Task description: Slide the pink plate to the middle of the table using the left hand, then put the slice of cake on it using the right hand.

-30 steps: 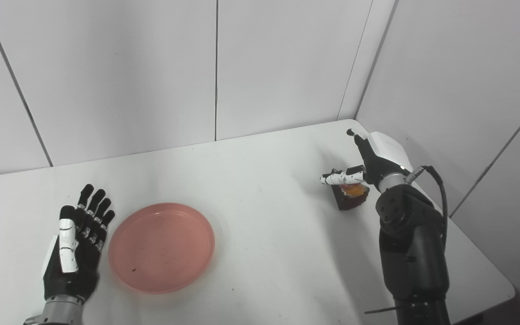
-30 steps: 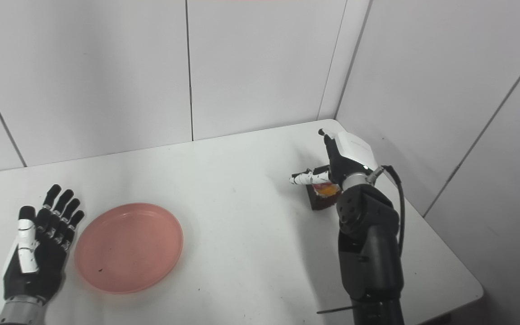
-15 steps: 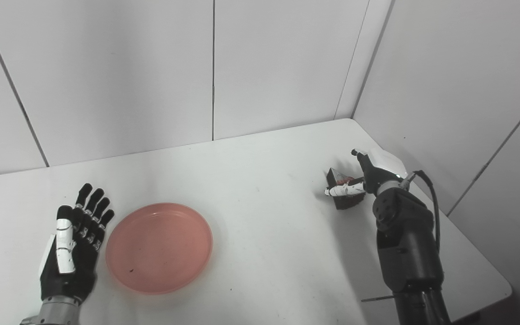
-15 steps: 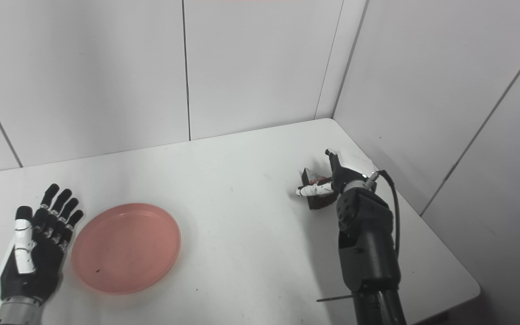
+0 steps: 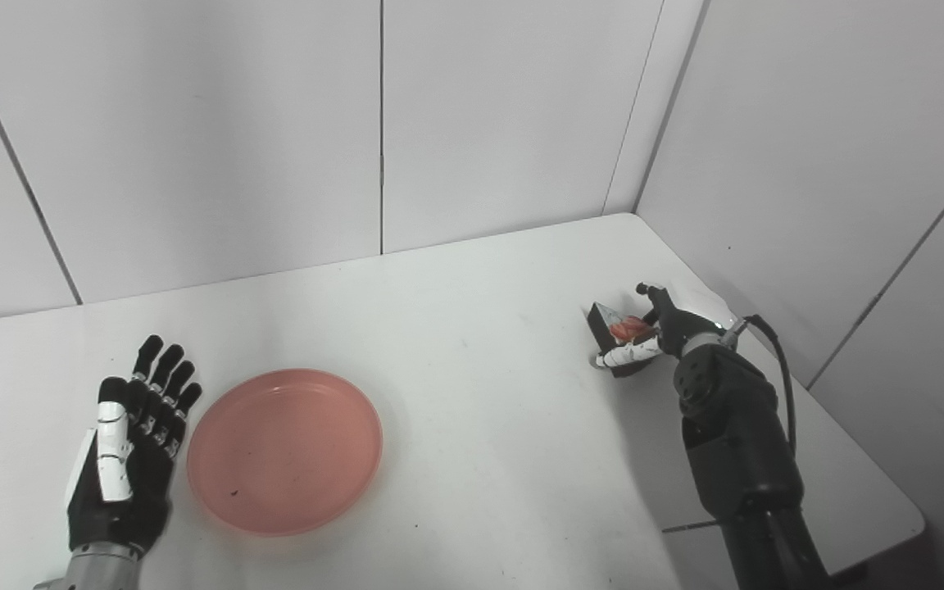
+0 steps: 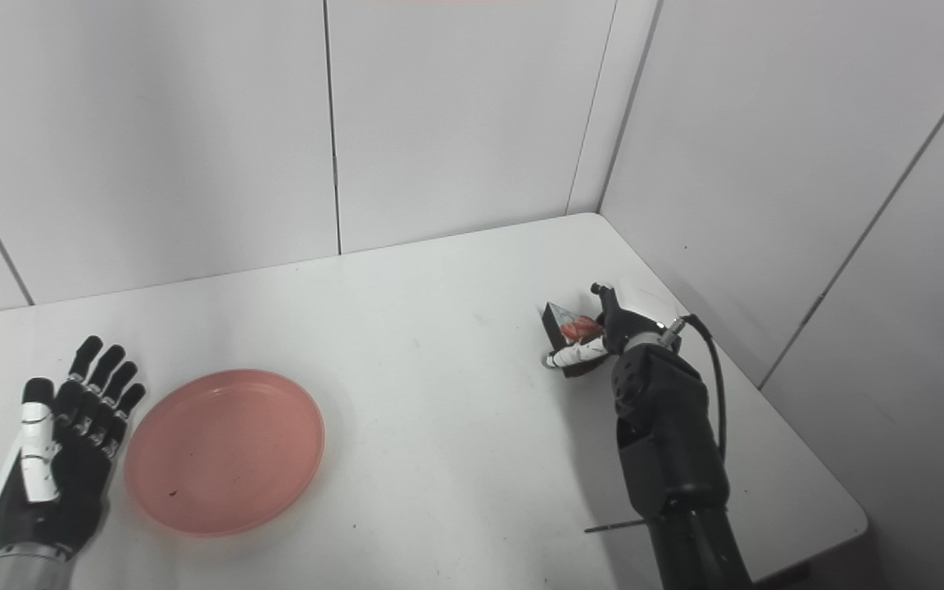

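Cake slice (image 5: 621,331) by table's right edge: my right hand (image 5: 654,334) has dropped around it (grasping, I think). Left hand (image 5: 129,442) released beside pink plate (image 5: 284,449), left of centre.

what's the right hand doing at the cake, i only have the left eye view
Observer: In the right eye view the right hand is around the slice of cake. Its white thumb lies across the near face, and a dark fingertip stands behind the far side. The wrist is off to the right here.
Operator: ok and is the left hand on the plate
Observer: No. The left hand lies open and flat on the table, close beside the left rim of the pink plate without overlapping it.
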Controlling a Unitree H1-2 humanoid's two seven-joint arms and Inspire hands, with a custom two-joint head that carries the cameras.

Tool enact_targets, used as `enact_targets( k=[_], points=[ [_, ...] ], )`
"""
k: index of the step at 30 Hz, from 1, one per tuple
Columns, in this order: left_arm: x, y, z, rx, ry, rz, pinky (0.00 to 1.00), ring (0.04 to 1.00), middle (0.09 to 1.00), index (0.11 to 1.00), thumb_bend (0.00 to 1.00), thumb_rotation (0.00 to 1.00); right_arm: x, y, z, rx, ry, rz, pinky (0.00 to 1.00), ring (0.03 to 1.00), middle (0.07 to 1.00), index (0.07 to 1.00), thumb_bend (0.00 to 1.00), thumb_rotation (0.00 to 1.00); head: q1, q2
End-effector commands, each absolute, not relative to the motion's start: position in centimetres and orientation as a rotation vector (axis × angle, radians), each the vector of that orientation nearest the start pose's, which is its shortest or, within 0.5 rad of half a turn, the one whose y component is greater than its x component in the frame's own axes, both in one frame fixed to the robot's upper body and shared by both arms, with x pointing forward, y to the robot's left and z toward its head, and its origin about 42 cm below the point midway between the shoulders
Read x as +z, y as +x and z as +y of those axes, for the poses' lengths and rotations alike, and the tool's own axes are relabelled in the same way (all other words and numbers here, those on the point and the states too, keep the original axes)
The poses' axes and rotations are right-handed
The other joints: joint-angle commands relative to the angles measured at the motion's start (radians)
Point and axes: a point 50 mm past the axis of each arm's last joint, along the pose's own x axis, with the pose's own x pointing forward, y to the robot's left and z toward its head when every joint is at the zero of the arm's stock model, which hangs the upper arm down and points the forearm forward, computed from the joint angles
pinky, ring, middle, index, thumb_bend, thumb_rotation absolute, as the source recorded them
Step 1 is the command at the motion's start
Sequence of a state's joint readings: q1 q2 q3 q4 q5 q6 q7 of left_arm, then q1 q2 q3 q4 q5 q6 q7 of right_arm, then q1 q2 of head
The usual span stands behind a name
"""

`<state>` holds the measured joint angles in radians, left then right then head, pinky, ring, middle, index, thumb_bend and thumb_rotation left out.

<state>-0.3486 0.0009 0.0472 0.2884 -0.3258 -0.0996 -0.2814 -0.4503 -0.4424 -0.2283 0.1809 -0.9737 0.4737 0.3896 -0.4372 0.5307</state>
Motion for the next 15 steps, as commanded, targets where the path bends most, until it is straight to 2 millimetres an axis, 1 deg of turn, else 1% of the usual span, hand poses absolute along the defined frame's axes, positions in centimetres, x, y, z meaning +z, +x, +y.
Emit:
enact_targets(
  k=[1,3,4,6,7,9,12,13,15],
  points=[
    [11.31,37.5,18.82,-0.295,-0.307,-0.11,1.0,0.997,0.989,0.962,0.64,0.97,23.42,40.5,-43.38,-0.375,-1.151,0.414,0.21,0.274,0.454,0.715,0.59,0.0,0.003,0.0],
    [11.26,37.51,18.83,-0.297,-0.307,-0.11,1.0,0.999,0.992,0.964,0.65,0.97,23.09,40.66,-43.8,-0.379,-1.145,0.417,0.22,0.281,0.464,0.687,0.58,0.0,0.005,0.002],
    [11.3,37.5,18.8,-0.296,-0.306,-0.111,0.99,0.993,0.985,0.959,0.64,0.97,23.09,40.71,-43.88,-0.381,-1.139,0.417,0.3,0.352,0.475,0.65,0.57,0.0,0.005,0.002],
    [11.45,37.42,18.69,-0.294,-0.305,-0.113,0.99,0.995,0.986,0.961,0.64,0.97,23.3,40.67,-43.67,-0.403,-1.129,0.399,0.35,0.395,0.44,0.561,0.53,0.0,0.006,0.002],
    [11.49,37.39,18.65,-0.294,-0.305,-0.114,0.99,0.995,0.986,0.962,0.64,0.97,23.35,40.68,-43.63,-0.411,-1.133,0.392,0.36,0.397,0.438,0.556,0.53,0.0,0.008,0.004],
    [11.53,37.33,18.6,-0.292,-0.306,-0.113,0.99,0.995,0.986,0.962,0.64,0.97,23.48,40.7,-43.55,-0.42,-1.144,0.383,0.33,0.358,0.47,0.503,0.53,0.0,0.009,0.004],
    [11.56,37.3,18.52,-0.297,-0.301,-0.114,1.0,0.999,0.991,0.968,0.64,0.98,23.8,40.58,-43.29,-0.428,-1.146,0.361,0.3,0.338,0.477,0.49,0.53,0.0,0.014,0.005],
    [11.56,37.3,18.5,-0.296,-0.3,-0.114,1.0,1.0,0.992,0.969,0.64,0.98,23.86,40.49,-43.22,-0.433,-1.141,0.344,0.29,0.332,0.464,0.498,0.53,0.0,0.014,0.005],
    [11.62,37.3,18.33,-0.298,-0.304,-0.115,1.0,1.0,0.996,0.973,0.63,0.99,24.05,40.26,-43.12,-0.456,-1.119,0.316,0.29,0.327,0.464,0.497,0.53,0.0,0.019,0.005]
  ],
)
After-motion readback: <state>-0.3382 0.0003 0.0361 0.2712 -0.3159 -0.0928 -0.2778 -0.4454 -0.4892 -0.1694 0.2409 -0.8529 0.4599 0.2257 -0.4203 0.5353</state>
